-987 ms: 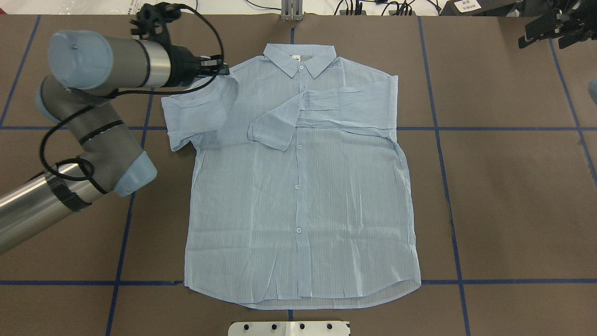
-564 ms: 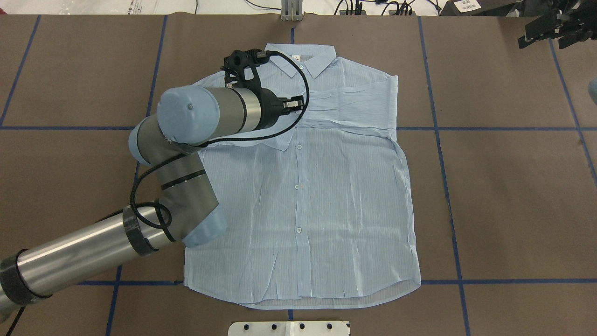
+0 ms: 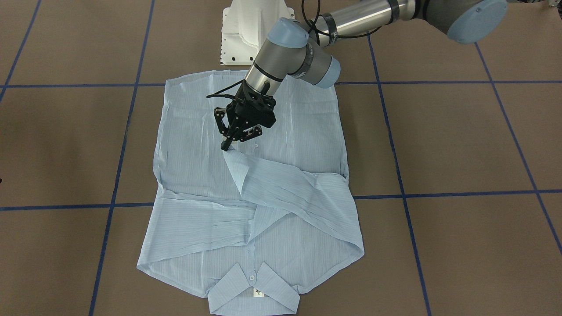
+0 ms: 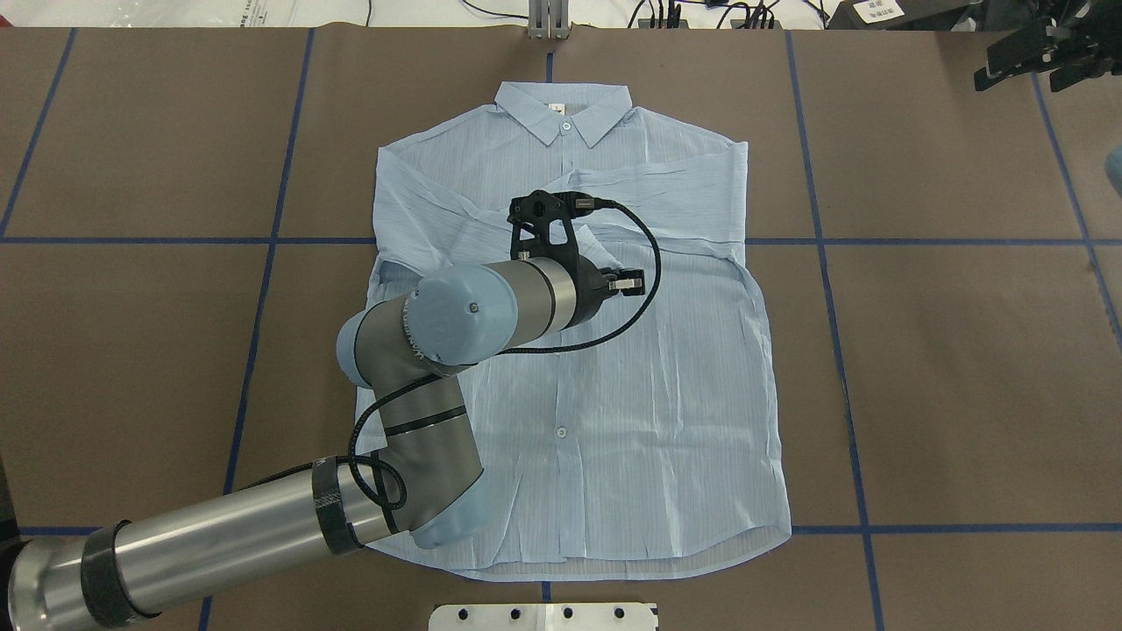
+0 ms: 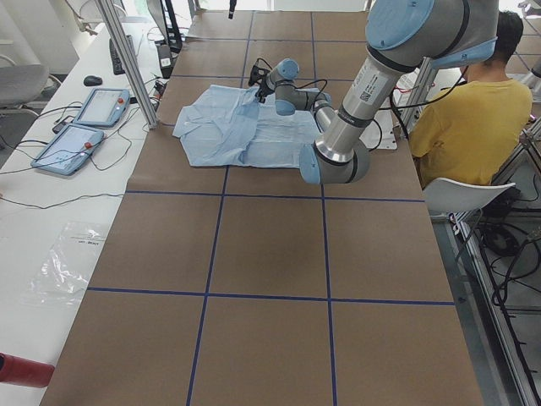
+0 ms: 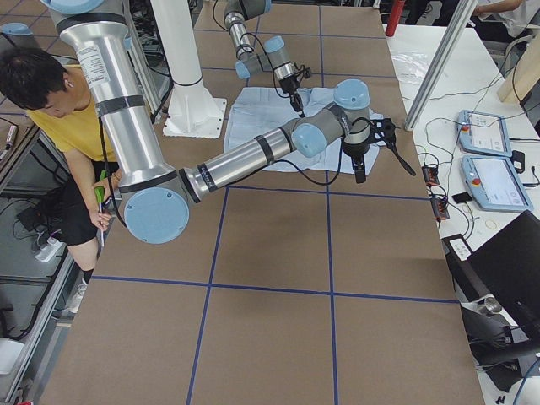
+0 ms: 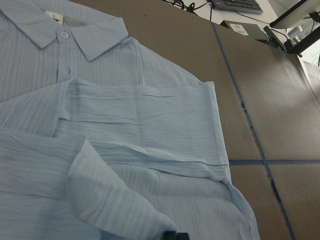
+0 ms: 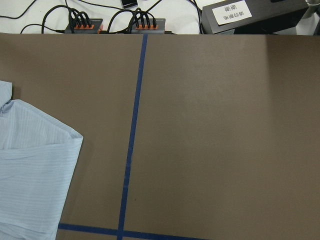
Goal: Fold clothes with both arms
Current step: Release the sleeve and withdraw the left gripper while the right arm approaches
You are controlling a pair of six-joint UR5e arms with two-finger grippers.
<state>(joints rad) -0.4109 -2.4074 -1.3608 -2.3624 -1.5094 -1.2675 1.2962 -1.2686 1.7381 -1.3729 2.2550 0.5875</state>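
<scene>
The light blue pinstriped shirt [image 4: 614,421] lies flat, front up, collar at the far side. Both sleeves are folded in across the chest. My left gripper [image 3: 227,145] hangs over the middle of the shirt [image 3: 193,131], shut on the cuff corner of the left sleeve [image 3: 285,188], which slopes up off the chest to my fingertips. In the overhead view this gripper shows beside the wrist. The left wrist view shows the lifted cuff [image 7: 115,200]. My right gripper [image 4: 1043,61] is open and empty at the table's far right corner, well away from the shirt.
The white pedestal base [image 3: 246,30] stands at the near edge behind the hem. Blue tape lines [image 4: 964,241] cross the brown table. A person in yellow [image 5: 473,110] sits beside the robot. Tablets [image 6: 489,160] and cables lie along the far edge.
My left arm has swung from the shirt's left shoulder to over the shirt's middle, carrying the left sleeve across the chest. The right arm has not moved.
</scene>
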